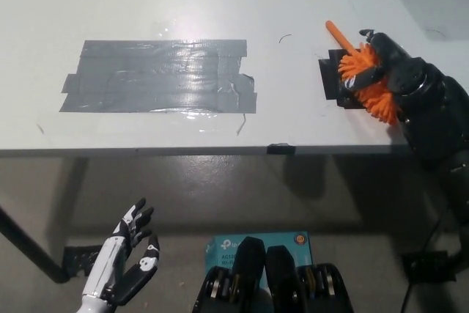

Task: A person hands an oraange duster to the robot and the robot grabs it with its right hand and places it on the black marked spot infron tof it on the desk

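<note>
Nearest to us, well below the front edge of the desk (220, 5), our white left hand (124, 265) rests with its fingers spread and nothing in it; it has no part in this step.

Past the desk edge we are in the placing step. Our black right hand (392, 71) has opened its fingers around the orange duster (366, 78), now at the black marked spot (333, 82), which lies near the desk's front edge, toward its right end. The orange bristles bulge out from under the hand on the side facing the spot and cover the spot's right part, while the orange handle (338, 34) sticks out beyond the hand, slanting away from us past the spot's far edge. The hand's bulk hides the underside of the bristles, so we cannot say for sure whether the duster already touches the tape or hangs just above it.

We judge the handover done and the carry done or all but done. The next move calls for making sure the duster rests on the spot and drawing the hand clear without dragging the bristles off.

Further along the desk, well apart from the spot, a broad grey tape patch (157, 75) lies flat and plays no role.
</note>
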You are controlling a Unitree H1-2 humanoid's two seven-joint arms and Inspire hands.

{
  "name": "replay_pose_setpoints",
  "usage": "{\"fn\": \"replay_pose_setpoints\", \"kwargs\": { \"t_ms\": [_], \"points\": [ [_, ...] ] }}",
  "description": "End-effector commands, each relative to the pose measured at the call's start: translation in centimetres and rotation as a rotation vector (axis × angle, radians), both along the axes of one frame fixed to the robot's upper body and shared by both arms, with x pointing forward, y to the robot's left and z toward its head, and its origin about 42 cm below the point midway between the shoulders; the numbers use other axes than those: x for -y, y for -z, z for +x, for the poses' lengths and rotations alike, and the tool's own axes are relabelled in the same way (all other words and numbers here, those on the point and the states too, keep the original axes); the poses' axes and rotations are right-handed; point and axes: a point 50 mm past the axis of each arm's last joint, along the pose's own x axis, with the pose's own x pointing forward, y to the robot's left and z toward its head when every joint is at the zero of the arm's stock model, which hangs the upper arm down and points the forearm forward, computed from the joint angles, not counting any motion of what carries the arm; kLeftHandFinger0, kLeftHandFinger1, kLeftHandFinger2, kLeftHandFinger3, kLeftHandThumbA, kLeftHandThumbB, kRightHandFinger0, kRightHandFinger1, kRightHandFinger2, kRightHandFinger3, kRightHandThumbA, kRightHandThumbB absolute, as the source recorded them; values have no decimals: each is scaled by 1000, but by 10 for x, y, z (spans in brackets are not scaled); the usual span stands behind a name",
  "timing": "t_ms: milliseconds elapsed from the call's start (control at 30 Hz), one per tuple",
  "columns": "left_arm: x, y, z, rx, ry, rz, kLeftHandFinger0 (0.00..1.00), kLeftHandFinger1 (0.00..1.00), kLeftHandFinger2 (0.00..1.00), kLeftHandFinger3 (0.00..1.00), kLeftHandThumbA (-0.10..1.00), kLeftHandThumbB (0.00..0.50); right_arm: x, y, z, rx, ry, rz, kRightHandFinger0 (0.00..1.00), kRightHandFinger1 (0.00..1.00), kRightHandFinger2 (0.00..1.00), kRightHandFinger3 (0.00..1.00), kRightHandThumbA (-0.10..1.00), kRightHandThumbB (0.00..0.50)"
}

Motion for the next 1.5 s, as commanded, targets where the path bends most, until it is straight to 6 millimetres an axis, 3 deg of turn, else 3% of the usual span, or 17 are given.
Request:
{"fn": "replay_pose_setpoints", "kwargs": {
  "t_ms": [0,167,300,433,533,567,600,667,800,833,1000,1033,1100,1167,1267,1367,1467],
  "points": [
    [-7,-9,3,52,-3,5,981,990,965,1000,319,192,9,-58,4,195,14,-40,1000,1000,1000,1000,828,456],
    [-6,-9,2,44,2,8,958,972,949,1000,301,183,32,-91,-19,359,48,-62,1000,1000,1000,1000,848,454],
    [-2,-10,16,57,14,2,965,978,950,1000,286,177,52,-146,-60,567,44,-74,1000,1000,1000,1000,909,467],
    [1,-9,20,59,13,-9,996,995,966,1000,318,189,60,-177,-95,717,31,-83,1000,1000,1000,1000,951,446],
    [2,-9,19,64,9,-5,995,1000,1000,1000,485,183,61,-195,-142,855,-3,-92,1000,1000,1000,1000,956,405],
    [3,-9,20,70,8,-4,1000,1000,1000,1000,630,190,59,-195,-169,920,-37,-59,1000,1000,1000,1000,938,392],
    [3,-10,22,73,8,-2,1000,1000,1000,1000,687,194,58,-194,-182,947,-54,-41,1000,1000,1000,1000,934,391],
    [4,-12,27,80,12,-11,1000,1000,1000,1000,803,171,56,-186,-214,1007,-119,35,1000,1000,1000,1000,902,367],
    [7,-15,33,95,26,-13,1000,1000,1000,1000,943,185,54,-167,-261,1053,-160,45,1000,1000,1000,1000,1000,379],
    [8,-17,38,98,32,-13,1000,1000,1000,1000,956,202,49,-156,-284,1079,-191,65,1000,1000,1000,1000,1000,364],
    [11,-18,45,100,45,-30,1000,1000,1000,1000,961,199,42,-128,-329,1094,-242,159,1000,1000,1000,1000,990,365],
    [12,-18,47,101,47,-31,1000,1000,1000,1000,963,194,42,-125,-332,1098,-244,160,1000,1000,1000,1000,1000,416],
    [13,-18,48,99,51,-32,1000,1000,1000,1000,966,186,40,-111,-342,1124,-268,189,1000,1000,1000,1000,962,350],
    [14,-17,48,97,58,-37,1000,1000,1000,1000,967,175,40,-100,-350,1134,-278,212,1000,1000,1000,1000,944,339],
    [17,-19,55,99,66,-32,1000,1000,1000,1000,1000,176,38,-65,-365,1048,-238,314,1000,1000,1000,1000,930,325],
    [18,-19,55,101,72,-24,1000,1000,1000,1000,1000,170,38,-37,-358,965,-210,356,1000,1000,1000,1000,962,308],
    [17,-14,50,97,73,-18,1000,1000,1000,1000,1000,180,32,11,-338,824,-198,403,1000,1000,1000,1000,1000,295]
  ]
}}
